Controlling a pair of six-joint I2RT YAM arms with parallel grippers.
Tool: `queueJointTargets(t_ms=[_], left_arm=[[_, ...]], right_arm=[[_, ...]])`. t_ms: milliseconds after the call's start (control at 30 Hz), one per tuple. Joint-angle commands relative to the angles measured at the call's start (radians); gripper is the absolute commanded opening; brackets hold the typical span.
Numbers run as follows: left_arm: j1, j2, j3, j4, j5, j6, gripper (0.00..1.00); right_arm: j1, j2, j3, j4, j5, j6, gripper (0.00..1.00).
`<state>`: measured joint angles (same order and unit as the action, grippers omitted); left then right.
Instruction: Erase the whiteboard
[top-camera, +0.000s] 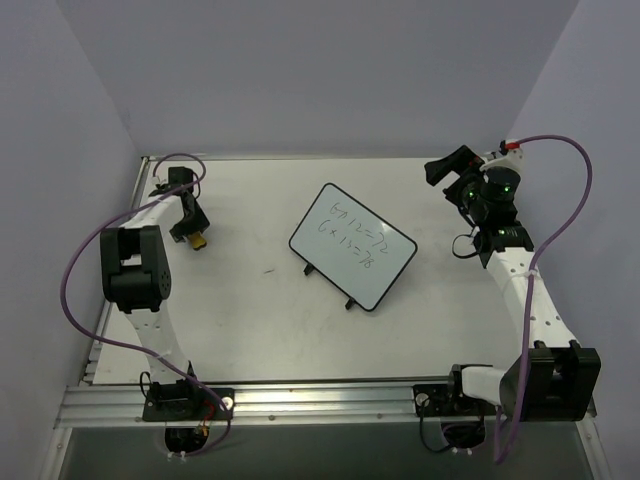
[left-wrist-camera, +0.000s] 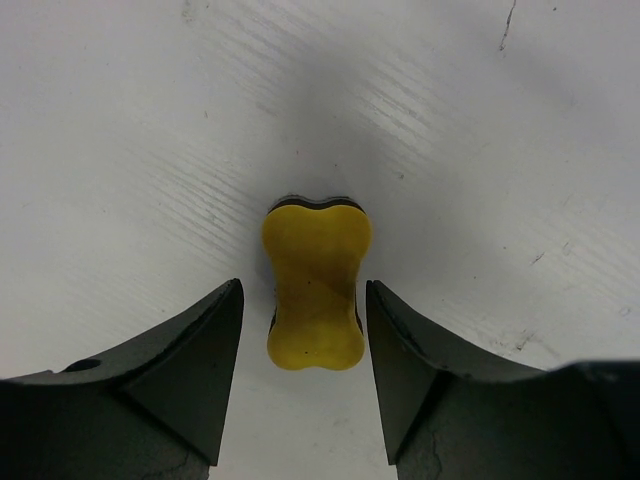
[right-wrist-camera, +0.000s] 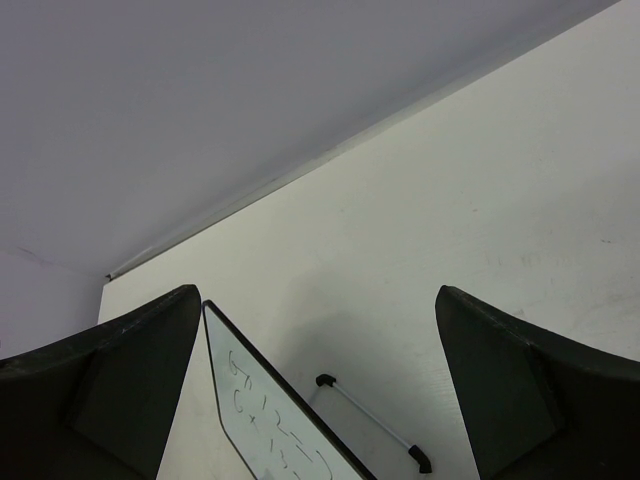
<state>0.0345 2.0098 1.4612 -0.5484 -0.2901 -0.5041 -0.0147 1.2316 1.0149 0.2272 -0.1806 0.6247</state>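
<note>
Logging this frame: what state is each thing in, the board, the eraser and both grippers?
whiteboard: two lines of handwriting on it, not erased.
left gripper: open, one finger on either side of the yellow eraser.
yellow eraser: lying flat on the table, a gap to each finger, not gripped.
right gripper: open, empty, apart from the whiteboard.

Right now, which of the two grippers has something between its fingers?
The left gripper: open, it straddles a yellow eraser lying on the table. The right gripper is open with nothing in between.
</note>
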Motion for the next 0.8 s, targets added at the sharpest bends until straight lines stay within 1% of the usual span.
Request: queueJointTargets(t_ms=[0, 133, 767], left_arm=[[0.007, 0.014, 0.028, 0.041, 0.008, -0.011, 0.59], [0.005, 0.012, 0.027, 0.050, 0.009, -0.013, 0.59], [0.005, 0.014, 0.011, 0.073, 0.008, -0.022, 0.57]], right_arm=[[-0.010, -0.020, -0.001, 0.041, -0.002, -0.006, 1.00], [-0.010, -0.020, 0.011, 0.023, 0.016, -0.020, 1.00], [-0.010, -0.011, 0.005, 0.023, 0.007, -0.016, 1.00]])
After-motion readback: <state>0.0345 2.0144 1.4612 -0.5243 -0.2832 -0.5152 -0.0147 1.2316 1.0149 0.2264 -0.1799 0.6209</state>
